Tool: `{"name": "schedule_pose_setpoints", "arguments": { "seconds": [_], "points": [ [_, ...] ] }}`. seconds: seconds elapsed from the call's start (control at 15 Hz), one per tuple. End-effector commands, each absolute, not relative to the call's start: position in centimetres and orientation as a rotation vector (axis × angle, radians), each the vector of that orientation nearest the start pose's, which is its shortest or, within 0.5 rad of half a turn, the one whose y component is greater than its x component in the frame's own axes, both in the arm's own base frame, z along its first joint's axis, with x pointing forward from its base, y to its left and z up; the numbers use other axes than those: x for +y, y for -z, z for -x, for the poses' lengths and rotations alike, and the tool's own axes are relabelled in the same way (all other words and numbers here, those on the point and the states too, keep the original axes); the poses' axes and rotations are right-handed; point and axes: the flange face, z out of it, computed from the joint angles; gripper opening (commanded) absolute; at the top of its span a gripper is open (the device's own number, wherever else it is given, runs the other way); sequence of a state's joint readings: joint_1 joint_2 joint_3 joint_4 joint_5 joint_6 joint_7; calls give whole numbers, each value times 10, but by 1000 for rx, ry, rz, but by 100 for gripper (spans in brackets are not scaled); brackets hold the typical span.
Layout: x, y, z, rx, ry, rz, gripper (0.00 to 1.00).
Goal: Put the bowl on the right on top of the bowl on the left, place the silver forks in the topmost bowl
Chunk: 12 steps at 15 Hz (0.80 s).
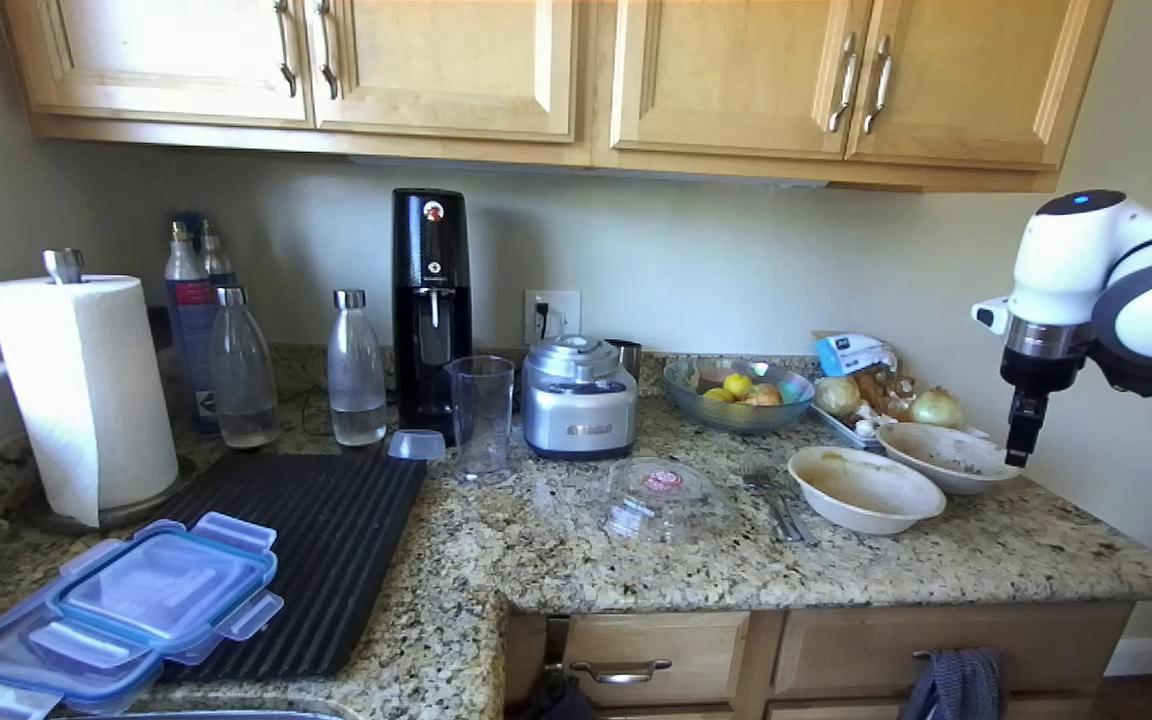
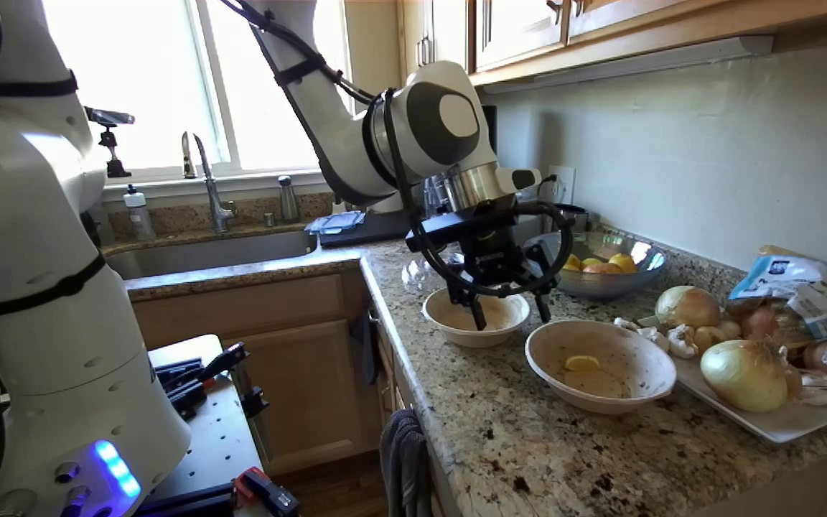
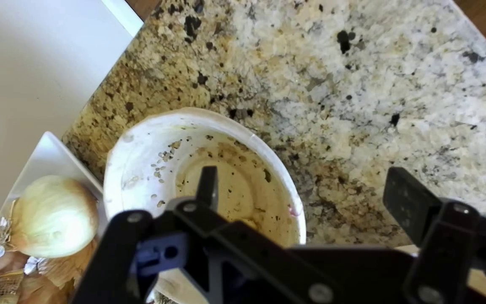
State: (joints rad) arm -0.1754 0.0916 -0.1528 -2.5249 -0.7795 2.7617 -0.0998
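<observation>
The right bowl, pale and stained inside, rests on the granite counter; a yellow piece lies in it. Beside it sits the left bowl, also pale, with brownish residue. Several silver forks lie on the counter just left of that bowl; they are partly hard to make out. My gripper hangs above the counter, jaws wide apart and nothing between them. In the wrist view one fingertip is over the right bowl's inside and the opposite one over bare granite, so the bowl's rim lies between them.
A white tray with onions and garlic adjoins the right bowl. Behind stands a glass fruit bowl. A clear plastic container lies left of the forks, near a food processor. The counter's front edge runs close by.
</observation>
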Motion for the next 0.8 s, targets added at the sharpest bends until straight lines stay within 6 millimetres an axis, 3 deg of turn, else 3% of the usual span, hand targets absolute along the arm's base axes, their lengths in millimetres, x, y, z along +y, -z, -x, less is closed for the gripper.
{"name": "schedule_pose_setpoints", "arguments": {
  "seconds": [0.0, 0.4, 0.73],
  "points": [
    [-124, -251, -452, -839, 96, 3406, 100],
    [-124, -251, -452, -842, 97, 3406, 100],
    [-115, -237, -465, -960, 109, 3377, 100]
  ]
}}
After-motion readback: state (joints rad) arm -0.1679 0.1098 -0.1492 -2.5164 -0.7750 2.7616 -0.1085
